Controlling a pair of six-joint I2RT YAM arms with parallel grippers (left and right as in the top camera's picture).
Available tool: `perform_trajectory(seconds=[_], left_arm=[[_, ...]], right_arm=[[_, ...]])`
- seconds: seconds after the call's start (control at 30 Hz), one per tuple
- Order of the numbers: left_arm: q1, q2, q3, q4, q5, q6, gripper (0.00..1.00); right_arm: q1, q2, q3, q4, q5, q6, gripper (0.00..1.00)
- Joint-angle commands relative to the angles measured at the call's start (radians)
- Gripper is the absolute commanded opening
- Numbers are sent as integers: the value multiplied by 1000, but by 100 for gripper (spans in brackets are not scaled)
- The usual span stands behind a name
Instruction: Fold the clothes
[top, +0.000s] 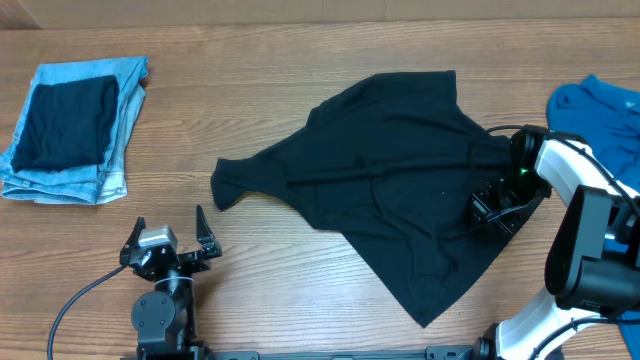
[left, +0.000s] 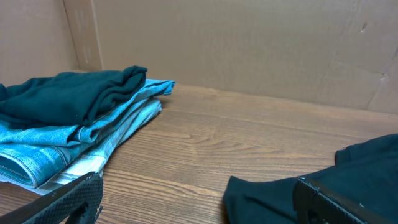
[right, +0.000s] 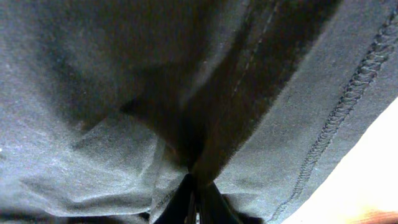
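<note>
The black T-shirt (top: 385, 180) lies crumpled and spread across the middle of the table, one sleeve pointing left (top: 228, 182). My right gripper (top: 497, 203) is at the shirt's right edge and is shut on a pinch of its fabric; the right wrist view is filled with the black cloth (right: 124, 93), gathered between the closed fingers (right: 196, 202), a stitched hem at the right. My left gripper (top: 170, 243) is open and empty near the front left, apart from the shirt. In the left wrist view the open fingers (left: 199, 202) frame bare table, with the shirt's sleeve (left: 280, 196) just ahead on the right.
A folded pile of light-blue jeans with a dark garment on top (top: 72, 130) sits at the far left, also in the left wrist view (left: 74, 124). A bright blue garment (top: 600, 115) lies at the right edge. A cardboard wall (left: 249, 43) stands behind the table.
</note>
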Motion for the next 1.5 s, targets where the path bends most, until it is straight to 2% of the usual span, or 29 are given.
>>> perform_trajectory(seconds=[0.0, 0.17, 0.4, 0.7, 0.97, 1.0, 1.03, 1.07, 1.1, 1.17, 1.33, 1.47], left_arm=[[-8, -10, -4, 3, -16, 11, 100], [-8, -10, -4, 3, -16, 11, 100], [-8, -10, -4, 3, -16, 11, 100], [-8, -10, -4, 3, -16, 11, 100], [-8, -10, -4, 3, -16, 11, 100], [-8, -10, -4, 3, -16, 11, 100], [-8, -10, -4, 3, -16, 11, 100], [-8, -10, -4, 3, -16, 12, 100], [-8, -10, -4, 3, -16, 11, 100], [-8, -10, -4, 3, -16, 11, 100], [-8, -10, -4, 3, -16, 11, 100], [-8, -10, -4, 3, -16, 11, 100]], right_arm=[[2, -24, -5, -29, 28, -67, 4], [-8, -24, -2, -108, 143, -73, 4], [-37, -24, -2, -104, 265, -77, 4], [-110, -24, -3, -33, 275, -77, 4], [-112, -24, -3, 5, 275, -76, 5], [-112, -24, -3, 13, 283, -77, 15], [-112, -24, -3, 17, 291, -77, 30], [-112, -24, -3, 22, 303, -77, 40], [-112, -24, -3, 25, 317, -77, 45], [-112, -24, 23, -11, 325, -86, 45], [-114, -24, 235, -237, 507, -26, 49], [-99, -26, 341, -292, 385, -68, 51]])
